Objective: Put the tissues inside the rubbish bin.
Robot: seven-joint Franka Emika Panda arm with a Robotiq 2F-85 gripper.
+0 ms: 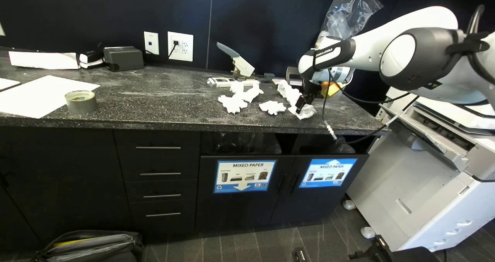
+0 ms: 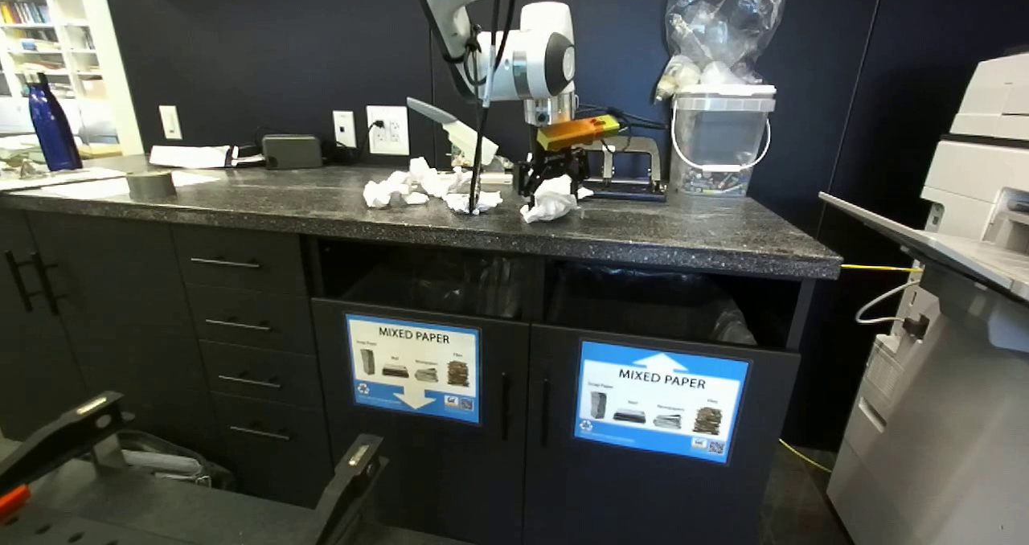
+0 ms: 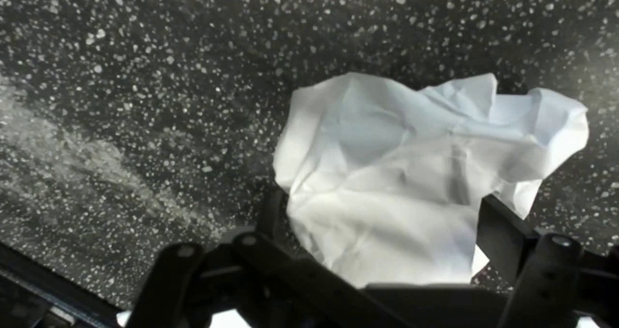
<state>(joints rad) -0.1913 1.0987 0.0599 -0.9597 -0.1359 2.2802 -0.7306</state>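
Black jaws stand wide apart, one at each side of a crumpled white paper tissue [image 3: 382, 158], as the wrist view shows; they are not closed on it. Whether either jaw touches the paper already, I cannot tell. This tissue lies on the dark, speckled surface [image 1: 174, 107], near its front edge. Close to it, in an exterior view, are an elongated white tissue [image 1: 288, 92] and a flatter white tissue [image 1: 272, 107], and further along a small heap of white tissues [image 1: 247, 95]. The rubbish bin is, I suppose, one of the two dark, plastic-lined bins [image 2: 643, 304] below the surface, behind black cabinet doors [image 2: 426, 473]; which one is meant, I cannot say.

I expect the tissue to be very light and soft, with folds that give way under pressure. It should not slip easily, but the thin paper may tear if it is dragged. It seems best to take hold across the thick middle, low and close to the surface. The loose fold [image 3: 556, 120] that reaches beyond one jaw is a weaker place; a hold only there could let the tissue drop. A gentle squeeze should be enough.
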